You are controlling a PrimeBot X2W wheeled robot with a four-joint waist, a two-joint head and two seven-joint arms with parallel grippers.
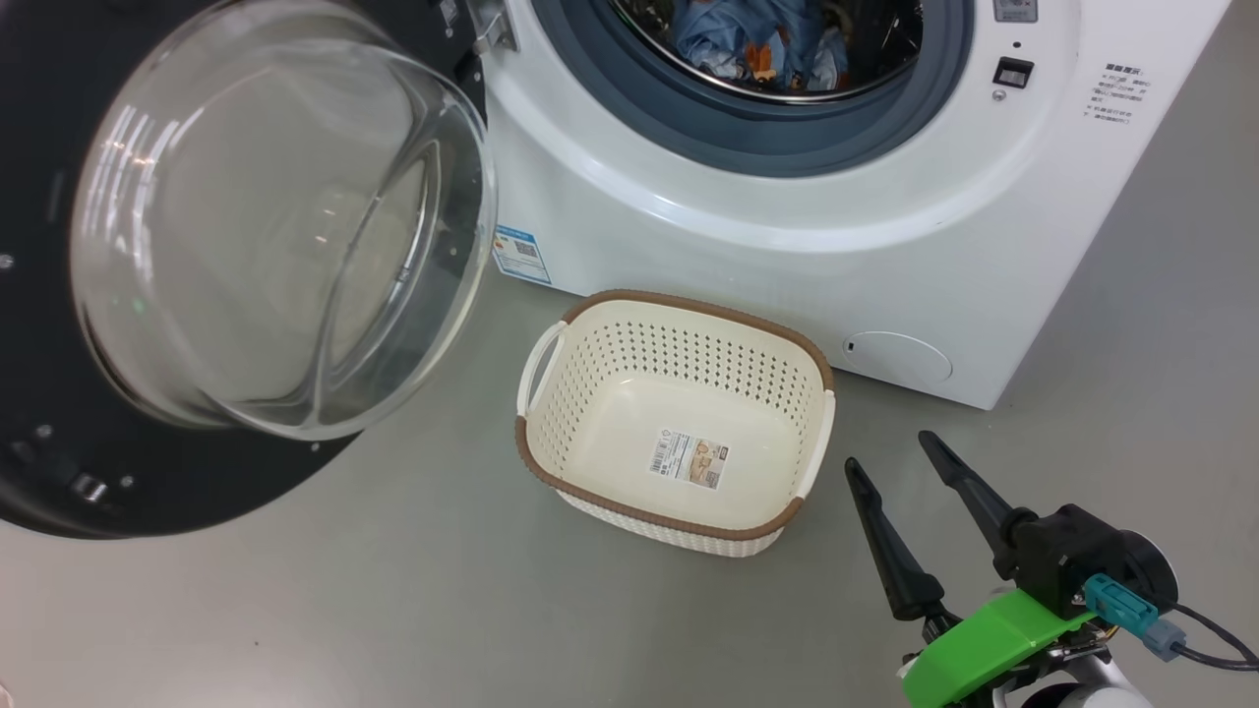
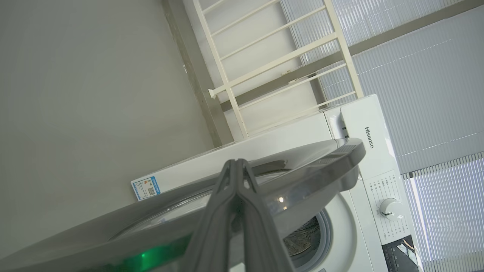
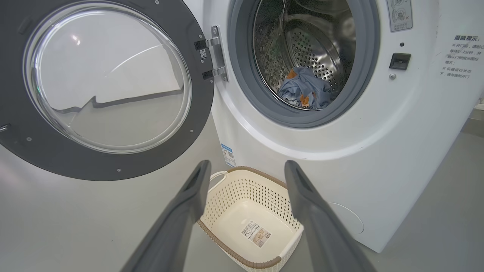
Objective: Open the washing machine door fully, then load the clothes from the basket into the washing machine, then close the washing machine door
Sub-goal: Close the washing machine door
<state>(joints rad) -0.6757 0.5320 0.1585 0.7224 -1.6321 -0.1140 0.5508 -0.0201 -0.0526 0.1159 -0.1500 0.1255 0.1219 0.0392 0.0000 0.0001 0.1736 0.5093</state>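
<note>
the head view looks steeply down from above, near the basket (image 1: 679, 413) and the washing machine (image 1: 787, 236). the right wrist view sits lower, facing them almost level, and shares the basket, the washing machine door (image 3: 109, 90) and drum (image 3: 314, 49). the left wrist view, rolled sideways, skims close along the door's outer face.

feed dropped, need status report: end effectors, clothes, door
Left end effector shut, at outer side of open door. Right end effector open, empty. Clothes in drum, basket empty. Nothing seen blocking door.
</note>
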